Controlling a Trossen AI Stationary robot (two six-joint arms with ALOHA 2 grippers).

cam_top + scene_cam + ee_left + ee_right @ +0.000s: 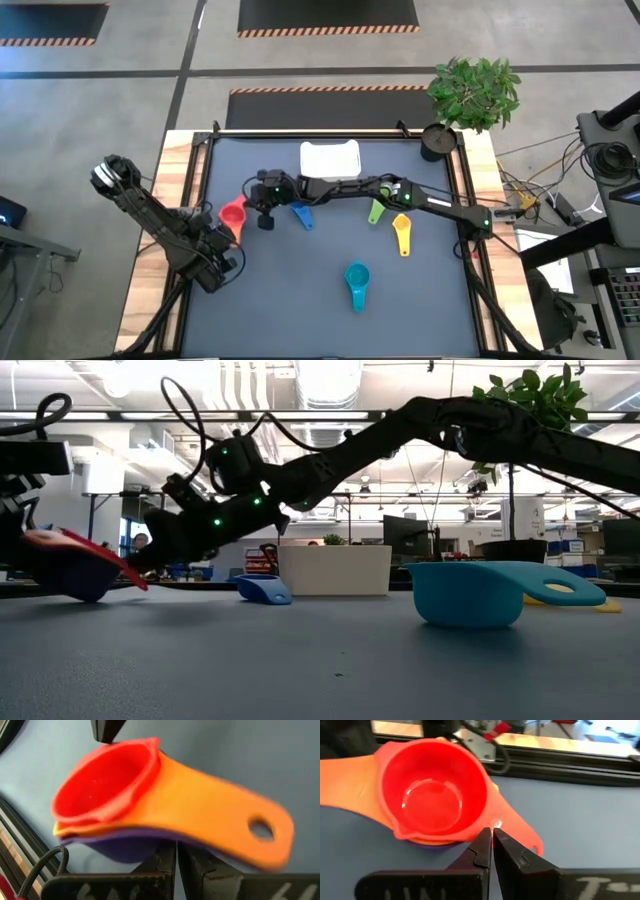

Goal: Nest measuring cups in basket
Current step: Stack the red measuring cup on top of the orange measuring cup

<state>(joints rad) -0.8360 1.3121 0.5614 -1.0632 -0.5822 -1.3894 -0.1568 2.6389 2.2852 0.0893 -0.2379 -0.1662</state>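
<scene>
The measuring cups look like thin, stiff, light plastic with glossy, likely slippery bowls, so the short flat handles seem the best place to take hold, as a pinch there should not crush anything. At the left of the high view, a nested stack (233,215) rests at the edge of the dark surface (300,310): a small red plastic round scoop (437,790) sits inside a larger orange plastic scoop (210,815), which sits in a purple plastic scoop (125,845) at the bottom. The left tool (176,852) is clenched under this stack at the handle end, apparently pinching the purple scoop's handle, though the contact itself is hidden. The right tool (492,840), reaching across from the right of the frame, has its fingers closed together with their tips at the root of the red scoop's handle, touching or nearly so; it grips nothing I can see. Loose on the surface lie a blue plastic scoop (302,214) near centre, a green plastic scoop (376,211) and a yellow plastic scoop (402,234) to the right, and a teal plastic scoop (357,282) lower centre, all well apart. The small white rectangular basket (330,159) sits at upper centre and appears to hold no cups yet, so nesting in it is still to come.
</scene>
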